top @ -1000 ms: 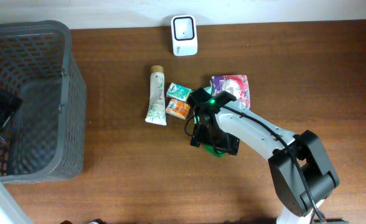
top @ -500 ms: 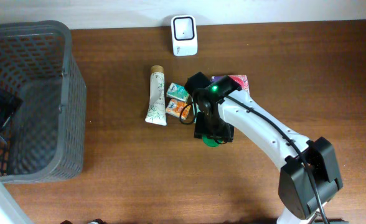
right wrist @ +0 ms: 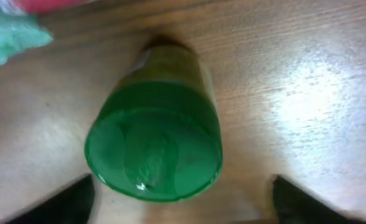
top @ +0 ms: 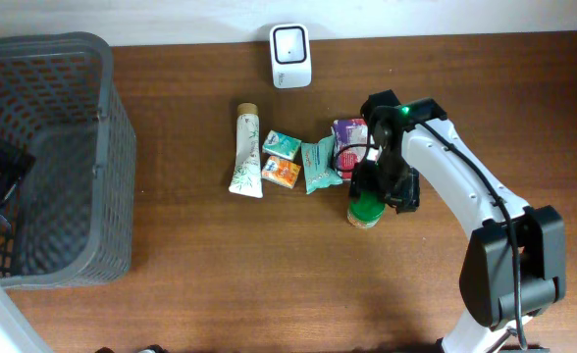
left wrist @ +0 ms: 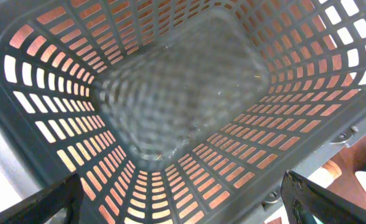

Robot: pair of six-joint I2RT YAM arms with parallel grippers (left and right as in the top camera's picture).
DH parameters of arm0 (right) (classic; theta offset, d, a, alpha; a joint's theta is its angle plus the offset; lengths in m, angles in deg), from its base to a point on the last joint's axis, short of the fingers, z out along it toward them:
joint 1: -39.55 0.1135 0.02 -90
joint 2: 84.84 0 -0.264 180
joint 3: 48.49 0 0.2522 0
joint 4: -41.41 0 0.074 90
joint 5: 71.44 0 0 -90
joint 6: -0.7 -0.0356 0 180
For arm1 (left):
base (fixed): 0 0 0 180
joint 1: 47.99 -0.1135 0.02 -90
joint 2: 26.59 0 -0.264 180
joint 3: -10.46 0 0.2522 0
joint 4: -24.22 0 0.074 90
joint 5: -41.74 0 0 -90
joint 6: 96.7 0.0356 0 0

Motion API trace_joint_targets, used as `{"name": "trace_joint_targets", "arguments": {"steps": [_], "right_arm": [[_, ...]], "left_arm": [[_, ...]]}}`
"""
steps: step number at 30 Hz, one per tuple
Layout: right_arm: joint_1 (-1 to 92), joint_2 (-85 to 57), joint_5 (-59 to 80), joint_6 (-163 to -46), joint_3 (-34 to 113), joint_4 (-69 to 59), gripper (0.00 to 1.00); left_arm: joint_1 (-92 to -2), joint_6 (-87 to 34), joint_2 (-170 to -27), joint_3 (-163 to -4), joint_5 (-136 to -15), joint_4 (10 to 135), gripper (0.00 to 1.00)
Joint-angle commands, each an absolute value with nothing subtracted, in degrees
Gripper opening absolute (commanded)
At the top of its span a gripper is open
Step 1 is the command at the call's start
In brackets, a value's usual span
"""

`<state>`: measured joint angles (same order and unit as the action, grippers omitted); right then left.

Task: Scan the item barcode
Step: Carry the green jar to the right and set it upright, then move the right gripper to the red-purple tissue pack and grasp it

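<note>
Closest to the near edge of the tabletop (top: 190,304), right of its middle, is a bottle (top: 365,209) with a green cap. It seems to stand upright, though the blurred wrist view leaves that unsure. The right fingers (right wrist: 65,200) are spread wide on either side of the cap with wood showing between them and it, so they hold nothing. From above, the right arm hangs right over the bottle's far side. Just beyond the bottle lie a crumpled teal packet (top: 318,165) and, to its right and partly under the arm, a purple packet (top: 349,132). Left of the teal packet an orange box (top: 282,174) sits just in front of a teal box (top: 283,145), the two touching or nearly so. Beside them a white tube (top: 246,152) lies with its brown cap toward the far edge. The white scanner (top: 290,56) sits apart from these, at the far edge near the middle. A dark grey basket (top: 112,167) fills the far left corner. The left fingers (left wrist: 40,202) hang spread wide over its bare mesh floor, gripping nothing.
</note>
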<state>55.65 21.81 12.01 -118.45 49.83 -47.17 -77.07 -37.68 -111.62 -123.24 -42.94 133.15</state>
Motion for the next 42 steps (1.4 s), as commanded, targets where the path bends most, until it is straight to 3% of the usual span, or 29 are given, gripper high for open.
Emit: {"name": "trace_joint_targets", "arguments": {"steps": [1, 7, 11, 17, 18, 22, 25, 31, 33, 34, 35, 36, 37, 40, 42], "right_arm": [[55.7, 20.5, 11.4, -116.5, 51.1, -46.7, 0.99], [62.8, 20.6, 18.1, -114.2, 43.1, -34.0, 0.99], [62.3, 20.6, 21.8, -114.2, 40.8, -31.8, 1.00], [62.5, 20.6, 20.3, -114.2, 38.2, -29.3, 0.66], [62.5, 20.6, 19.1, -114.2, 38.4, -29.5, 0.52], [57.8, 20.6, 19.3, -113.0, 52.4, -41.8, 0.50], [47.2, 20.6, 19.2, -107.5, 65.9, -47.1, 0.54], [26.2, 25.2, 11.6, -106.0, 66.4, -36.4, 0.56], [24.4, 29.9, 11.4, -106.0, 66.4, -33.9, 0.59], [24.4, 32.3, 11.7, -106.0, 66.4, -32.8, 0.66], [24.4, 34.1, 11.7, -106.0, 66.4, -31.7, 0.78], [24.4, 34.5, 11.7, -106.0, 66.4, -31.2, 0.84], [24.4, 34.3, 11.7, -106.0, 66.7, -31.3, 0.99], [24.4, 34.1, 13.1, -101.9, 72.5, -39.2, 0.99], [25.9, 34.1, 12.4, -101.0, 83.7, -51.4, 0.99]], "left_arm": [[-77.4, -38.0, -111.7, -123.3, -42.9, 133.2, 0.99], [-77.4, -38.0, -111.7, -123.3, -42.9, 133.2, 0.99], [-77.4, -38.0, -111.7, -123.3, -42.9, 133.2, 0.99], [-77.4, -38.0, -111.7, -123.3, -42.9, 133.2, 0.99], [-77.4, -38.0, -111.7, -123.3, -42.9, 133.2, 0.99], [-77.4, -38.0, -111.7, -123.3, -42.9, 133.2, 0.99], [-77.4, -38.0, -111.7, -123.3, -42.9, 133.2, 0.99], [-77.4, -38.0, -111.7, -123.3, -42.9, 133.2, 0.99], [-77.4, -38.0, -111.7, -123.3, -42.9, 133.2, 0.99], [-77.4, -38.0, -111.7, -123.3, -42.9, 133.2, 0.99], [-77.4, -38.0, -111.7, -123.3, -42.9, 133.2, 0.99], [-77.4, -38.0, -111.7, -123.3, -42.9, 133.2, 0.99], [-77.4, -38.0, -111.7, -123.3, -42.9, 133.2, 0.99], [-77.4, -38.0, -111.7, -123.3, -42.9, 133.2, 0.99], [-77.4, -38.0, -111.7, -123.3, -42.9, 133.2, 0.99]]}}
